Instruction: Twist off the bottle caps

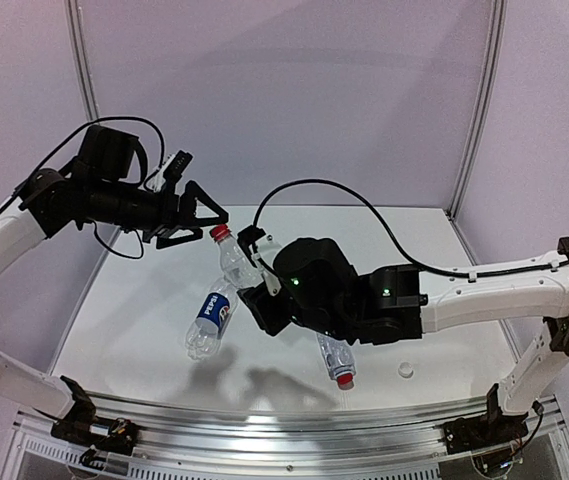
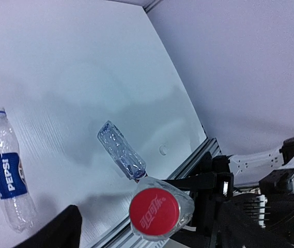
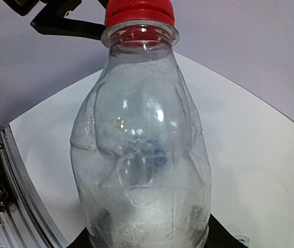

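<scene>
One clear ribbed plastic bottle (image 1: 234, 258) clamped in my right gripper (image 1: 259, 290) — round red screw cap (image 1: 221, 233) on; left gripper (image 1: 212, 222), fingers spread beside it, must close round it, twist.

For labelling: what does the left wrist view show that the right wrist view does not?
Only left wrist: a clear plastic bottle with a blue Pepsi label, a ribbed clear plastic bottle and a small whitish round cap, all lying down. Only right wrist: the body of the lifted clear bottle, side-on. Both: its red screw cap and the white table.
</scene>
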Controlling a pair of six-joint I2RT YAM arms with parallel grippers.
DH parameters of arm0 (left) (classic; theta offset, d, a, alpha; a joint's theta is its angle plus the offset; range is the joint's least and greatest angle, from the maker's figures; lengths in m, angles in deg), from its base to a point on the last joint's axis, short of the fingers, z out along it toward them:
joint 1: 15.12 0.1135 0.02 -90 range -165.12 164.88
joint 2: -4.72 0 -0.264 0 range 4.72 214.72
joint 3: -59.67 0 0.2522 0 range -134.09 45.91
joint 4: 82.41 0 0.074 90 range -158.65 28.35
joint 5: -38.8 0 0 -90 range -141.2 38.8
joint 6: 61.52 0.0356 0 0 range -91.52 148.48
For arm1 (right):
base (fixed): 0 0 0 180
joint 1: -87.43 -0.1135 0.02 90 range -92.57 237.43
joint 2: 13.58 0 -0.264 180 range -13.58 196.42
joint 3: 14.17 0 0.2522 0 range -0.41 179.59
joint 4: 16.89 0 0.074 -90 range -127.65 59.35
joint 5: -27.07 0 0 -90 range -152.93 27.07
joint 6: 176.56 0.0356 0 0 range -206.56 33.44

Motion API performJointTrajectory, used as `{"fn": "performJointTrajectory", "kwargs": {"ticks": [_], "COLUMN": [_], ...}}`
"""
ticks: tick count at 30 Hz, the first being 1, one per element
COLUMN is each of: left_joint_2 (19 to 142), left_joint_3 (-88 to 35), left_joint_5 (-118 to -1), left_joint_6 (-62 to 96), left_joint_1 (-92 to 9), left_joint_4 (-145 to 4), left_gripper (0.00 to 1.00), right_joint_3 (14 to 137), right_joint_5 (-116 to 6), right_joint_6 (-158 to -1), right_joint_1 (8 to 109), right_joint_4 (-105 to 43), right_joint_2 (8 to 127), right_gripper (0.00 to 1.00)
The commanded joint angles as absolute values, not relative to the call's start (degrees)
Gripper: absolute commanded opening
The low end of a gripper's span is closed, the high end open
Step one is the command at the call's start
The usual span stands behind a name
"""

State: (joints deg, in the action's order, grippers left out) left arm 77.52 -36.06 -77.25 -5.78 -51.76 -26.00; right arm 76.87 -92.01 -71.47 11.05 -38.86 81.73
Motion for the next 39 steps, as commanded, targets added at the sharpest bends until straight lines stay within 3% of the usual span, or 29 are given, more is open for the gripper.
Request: {"fn": "performJointTrajectory", "kwargs": {"ticks": [1,7,13,20,39], "left_joint_2": [74.93,71.26,65.65,66.49,71.58], "left_joint_3": [-39.3,-37.41,-28.06,-24.73,-26.25], "left_joint_5": [-72.49,-69.57,-94.54,-106.47,-100.43], "left_joint_6": [-2.36,2.1,1.12,-0.97,2.29], "left_joint_1": [-51.23,-49.3,-41.13,-40.25,-50.42], "left_joint_4": [-22.81,-24.4,-39.08,-47.72,-49.52], "left_gripper": [0.98,0.99,0.99,0.89,0.78], "right_joint_3": [73.42,68.15,61.5,54.04,54.09], "right_joint_5": [-93.93,-93.47,-87.09,-74.59,-64.33], "right_joint_6": [-69.17,-66.46,-63.63,-58.29,-54.14], "right_joint_1": [11.11,11.08,11.05,12.07,13.52], "right_joint_4": [-37.3,-35.2,-28.45,-15.76,-8.5], "right_joint_2": [78.09,73.54,68.36,64.69,66.72], "right_gripper": [0.33,0.33,0.35,0.34,0.34]}}
